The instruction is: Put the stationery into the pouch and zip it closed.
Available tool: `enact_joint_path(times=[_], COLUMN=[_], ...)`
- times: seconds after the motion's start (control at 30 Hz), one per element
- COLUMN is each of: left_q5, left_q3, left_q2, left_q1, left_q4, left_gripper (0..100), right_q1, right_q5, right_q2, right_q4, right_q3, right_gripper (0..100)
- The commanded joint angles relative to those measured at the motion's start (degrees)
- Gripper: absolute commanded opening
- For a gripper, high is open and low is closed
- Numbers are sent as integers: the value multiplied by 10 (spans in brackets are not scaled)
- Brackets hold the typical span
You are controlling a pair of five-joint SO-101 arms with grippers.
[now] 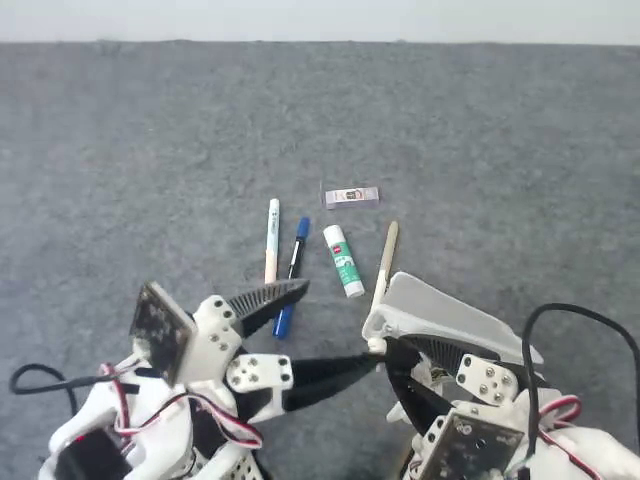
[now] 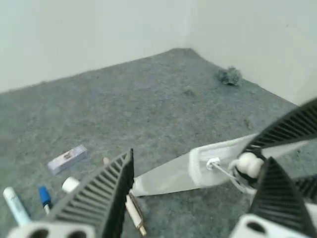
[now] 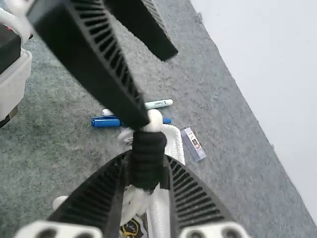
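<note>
The white pouch (image 1: 455, 318) is held off the carpet at the lower right, with my right gripper (image 1: 412, 368) shut on its end (image 3: 147, 163). A white bead zipper pull (image 1: 375, 346) hangs at the pouch's near corner (image 2: 247, 165). My left gripper (image 1: 340, 323) stands wide open beside it. One left finger tip touches the bead and the other finger (image 2: 101, 196) is well apart. On the carpet lie a white pen (image 1: 271, 238), a blue pen (image 1: 293, 272), a glue stick (image 1: 343, 260), a small eraser (image 1: 351, 196) and a beige pencil (image 1: 387, 252).
Grey carpet (image 1: 150, 150) runs to a white wall at the back. A grey fluff ball (image 2: 229, 76) lies near the wall corner. Black cables (image 1: 560, 330) loop by both arm bases.
</note>
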Motion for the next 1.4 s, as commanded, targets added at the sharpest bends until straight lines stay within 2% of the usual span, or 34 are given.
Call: enact_joint_path(times=[0.0, 0.33, 0.73, 0.93, 1.1, 1.23, 1.37], left_q5=[38, 42, 41, 41, 39, -8, -25], left_q3=[-19, 83, 125, 162, 163, 166, 165], left_q2=[-2, -40, -39, -39, -39, -39, -40], left_q1=[-53, -55, -54, -54, -54, -54, -54], left_q4=[-1, -57, -65, -98, -104, -113, -113], left_gripper=[370, 370, 370, 367, 283, 205, 131], right_q1=[3, 3, 3, 3, 2, 1, 2], right_q5=[6, 5, 2, 1, 1, 1, 3], right_q2=[0, 0, 0, 0, 0, 0, 0], right_q4=[18, 18, 13, 15, 16, 14, -1], right_q3=[1, 0, -11, -18, -18, 2, 29], right_gripper=[6, 6, 6, 6, 6, 6, 6])
